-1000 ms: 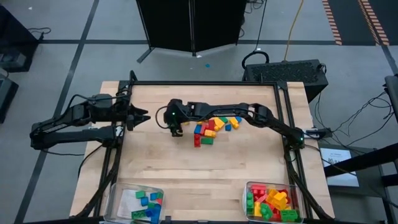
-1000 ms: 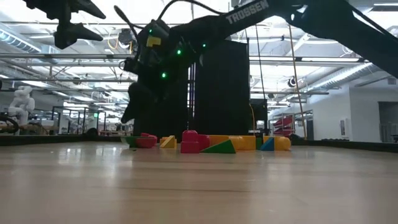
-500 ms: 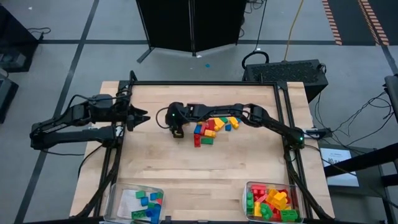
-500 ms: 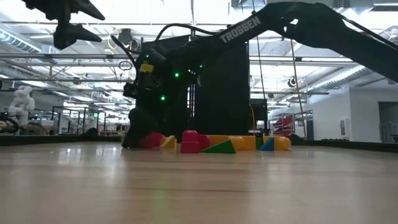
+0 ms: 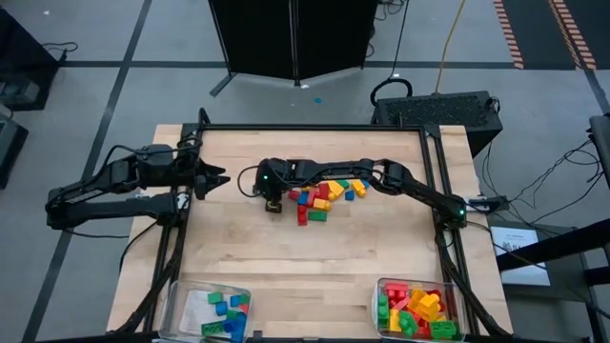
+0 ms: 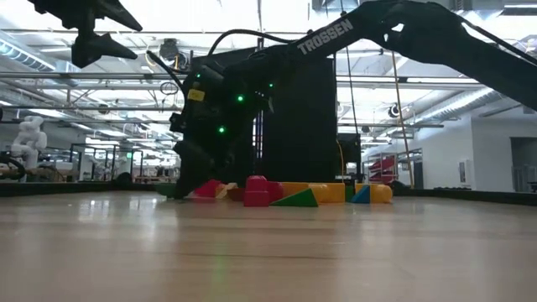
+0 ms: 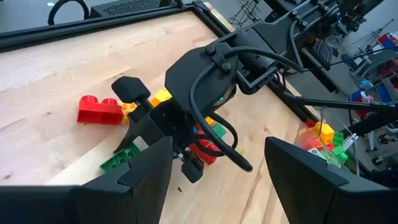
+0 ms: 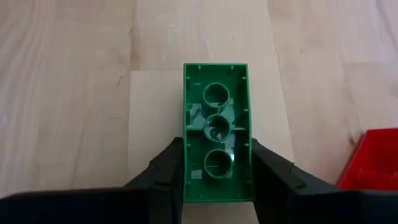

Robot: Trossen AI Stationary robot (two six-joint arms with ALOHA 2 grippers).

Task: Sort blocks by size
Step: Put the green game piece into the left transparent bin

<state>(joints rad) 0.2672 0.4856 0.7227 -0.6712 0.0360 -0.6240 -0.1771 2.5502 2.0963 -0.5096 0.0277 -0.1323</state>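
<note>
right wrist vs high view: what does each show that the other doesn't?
Only the right wrist view: a long green block lying underside up, hollow tubes showing, with the right gripper closed against its two long sides.

Only the high view: the left gripper waiting open at the table's left edge, the main pile of blocks, and two clear bins at the near edge already holding blocks.

Both: the right gripper at the pile's left end, the wooden table, and a red block.

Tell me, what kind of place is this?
Probably a robotics lab in a large industrial hall: exposed ceiling trusses, a wooden worktable with two mounted arms, and cables across the grey floor.
</note>
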